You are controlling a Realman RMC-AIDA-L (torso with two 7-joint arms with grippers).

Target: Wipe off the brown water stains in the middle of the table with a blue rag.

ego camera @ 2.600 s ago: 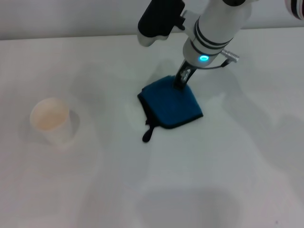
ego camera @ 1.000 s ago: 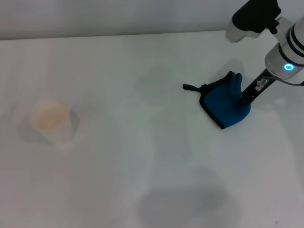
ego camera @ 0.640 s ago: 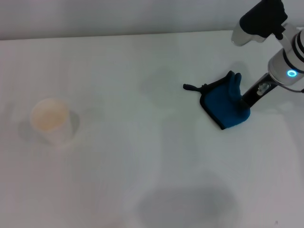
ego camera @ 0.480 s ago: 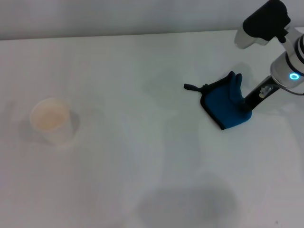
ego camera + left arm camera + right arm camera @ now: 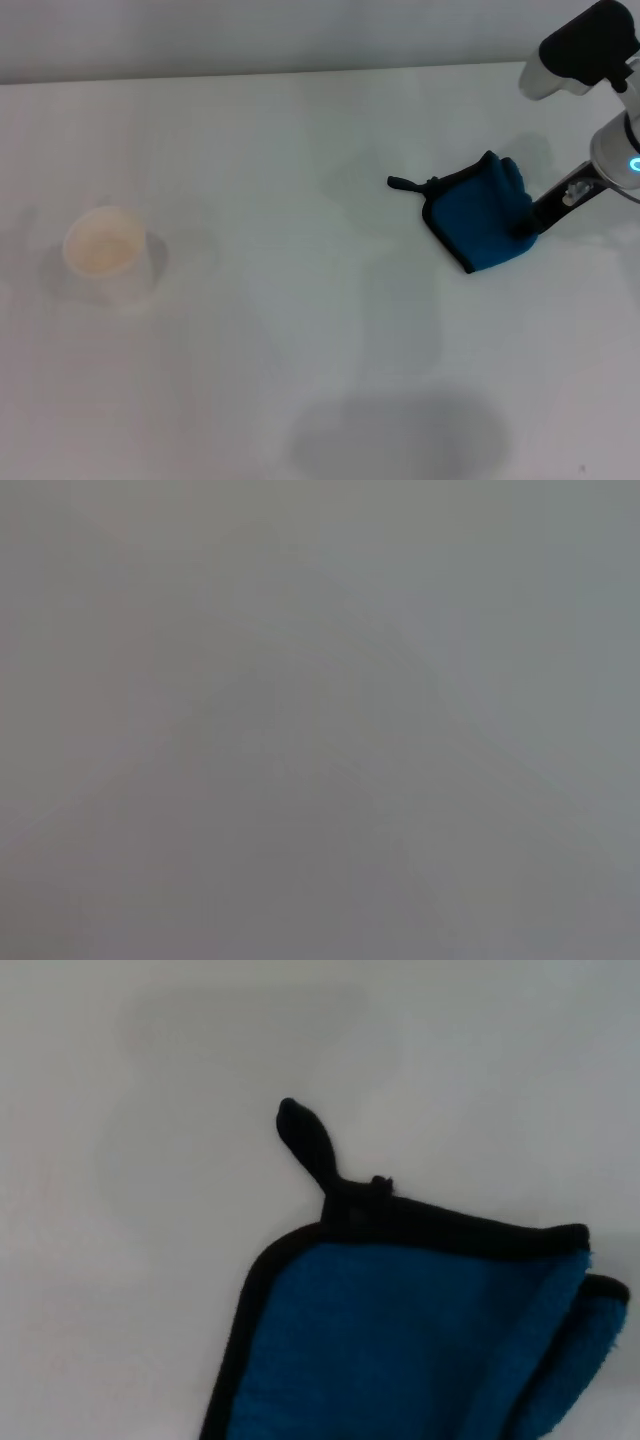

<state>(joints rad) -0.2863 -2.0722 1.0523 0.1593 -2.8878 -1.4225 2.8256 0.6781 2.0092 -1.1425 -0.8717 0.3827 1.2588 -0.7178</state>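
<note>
Blue rag [image 5: 480,222] now lies at the right side of the head picture, on the white table [image 5: 300,330], with its little black loop [image 5: 400,183] pointing toward the middle. A short while ago the rag was in the middle of the table, and the right gripper [image 5: 530,222] has pulled it over to the right since then. In the last moments the rag has hardly moved, but the arm has slid a bit further to the right edge of the picture. No brown stains show in the middle of the table now, so the wiping looks done, or close to done. The gripper's dark tip touches the right edge of the rag, but I cannot tell if it is pinching the cloth or has let go. A white paper cup [image 5: 108,256] stands alone at the left of the picture, far from the rag. The right wrist picture shows only the rag and its loop on the table, not the fingers. The left wrist picture is plain grey and shows nothing clear. The left gripper is nowhere in any picture. Most of the right arm is cut off at the upper right corner.
</note>
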